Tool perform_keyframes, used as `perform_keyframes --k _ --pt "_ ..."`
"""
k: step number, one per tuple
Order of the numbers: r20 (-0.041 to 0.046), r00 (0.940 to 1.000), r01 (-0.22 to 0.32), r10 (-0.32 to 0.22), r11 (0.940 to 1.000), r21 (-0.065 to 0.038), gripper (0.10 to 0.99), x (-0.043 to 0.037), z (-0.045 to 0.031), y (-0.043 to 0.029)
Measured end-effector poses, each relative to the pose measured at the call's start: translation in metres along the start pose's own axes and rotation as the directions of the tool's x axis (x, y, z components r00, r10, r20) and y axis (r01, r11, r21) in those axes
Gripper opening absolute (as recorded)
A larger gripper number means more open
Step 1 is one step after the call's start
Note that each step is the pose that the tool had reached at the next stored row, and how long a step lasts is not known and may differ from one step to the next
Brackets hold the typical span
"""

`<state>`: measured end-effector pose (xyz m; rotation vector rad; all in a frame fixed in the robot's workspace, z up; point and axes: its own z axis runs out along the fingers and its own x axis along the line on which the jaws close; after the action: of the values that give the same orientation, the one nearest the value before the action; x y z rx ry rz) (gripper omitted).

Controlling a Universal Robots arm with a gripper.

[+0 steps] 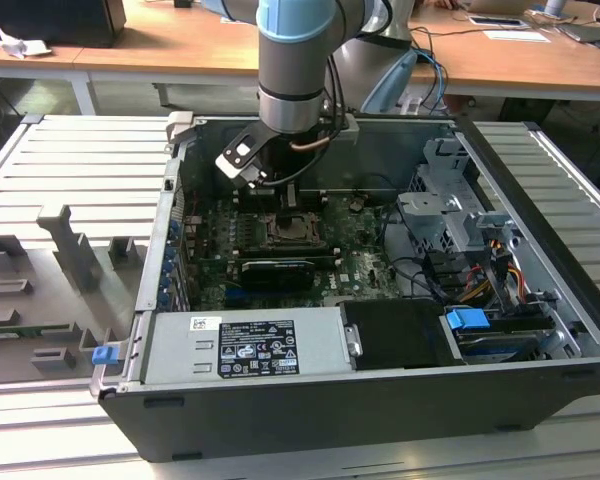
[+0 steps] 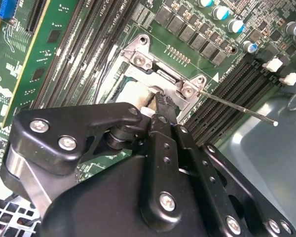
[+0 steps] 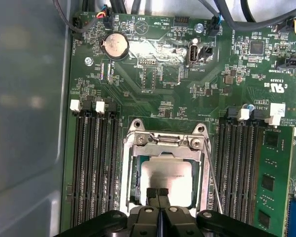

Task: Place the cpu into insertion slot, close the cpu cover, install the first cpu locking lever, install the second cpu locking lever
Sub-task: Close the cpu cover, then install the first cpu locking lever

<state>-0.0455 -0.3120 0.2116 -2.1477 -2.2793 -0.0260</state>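
**A:** Where are you on the socket?

**B:** In the exterior view I've got the gripper [image 1: 286,192] down inside the open PC case [image 1: 380,415]. The insertion slot [image 1: 292,229] is directly under the fingertips, on the motherboard [image 1: 355,262]. The long black graphics card [image 1: 275,268] lies just in front of the slot, clear of the fingers.

**A:** Fingers?

**B:** In the first wrist view the fingers [image 3: 151,194] are clenched tight against each other with nothing between them. The tips sit at the near edge of the cpu cover [image 3: 163,144]. The cpu [image 3: 166,177] is seated in the slot straight ahead of the tips, and its silver top shows through the cut-out (the cover lies flat over it). A thin lever rod [image 3: 210,173] runs along the cover's side, just beside the fingers and apart from them. Memory slots [image 3: 91,163] flank both sides.

**A:** And the other cam?

**B:** The second wrist view shows the closed fingertips [image 2: 163,106] low at the cover's edge, though I can't confirm contact. A pale patch of the cpu [image 2: 133,94] sits just beside them. The lever rod [image 2: 237,107] sticks out away from the fingers. I can't tell whether it's latched.
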Motion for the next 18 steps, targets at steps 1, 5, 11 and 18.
perform_keyframes --k 1,5,11,18 --pt "0.0003 1.0000 0.000 0.000 1.0000 0.000 0.106 0.0000 -0.0001 0.0000" --pt "0.0006 1.0000 0.000 0.000 1.0000 0.000 0.106 -0.0005 -0.0003 0.0035" --pt "0.0005 1.0000 0.000 0.000 1.0000 0.000 0.106 -0.0007 -0.0002 0.0078" --pt "0.0005 1.0000 0.000 0.000 1.0000 0.000 0.106 -0.0008 -0.0010 0.0085"
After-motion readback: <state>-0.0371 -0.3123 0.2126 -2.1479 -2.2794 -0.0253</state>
